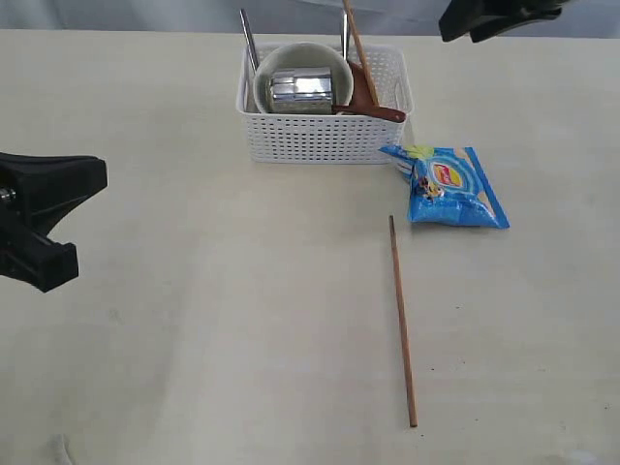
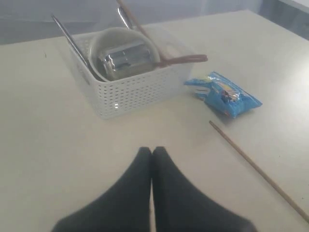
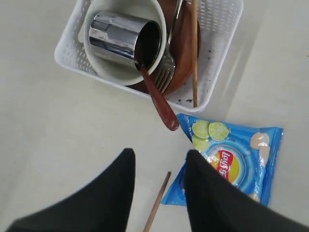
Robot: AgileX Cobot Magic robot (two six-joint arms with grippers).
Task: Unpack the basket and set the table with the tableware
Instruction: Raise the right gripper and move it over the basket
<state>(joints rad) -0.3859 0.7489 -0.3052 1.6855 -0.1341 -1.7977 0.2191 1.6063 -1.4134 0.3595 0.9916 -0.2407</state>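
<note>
The white basket (image 1: 325,136) stands at the back of the table (image 1: 194,320). It holds the cream bowl (image 3: 113,72) with the steel cup (image 3: 120,36) lying in it, the wooden spoon (image 3: 157,99), fork (image 3: 169,67), brown plate (image 3: 186,43), knife (image 1: 249,39) and one chopstick (image 3: 194,53). A second chopstick (image 1: 402,320) lies on the table in front. My right gripper (image 3: 159,157) hovers open and empty above that chopstick's far end, beside the basket. My left gripper (image 2: 152,151) is shut and empty, well to the left of the basket.
A blue chip bag (image 1: 450,186) lies on the table just right of the basket's front corner, close to the far end of the loose chopstick. The spoon's handle sticks out over the basket rim toward the bag.
</note>
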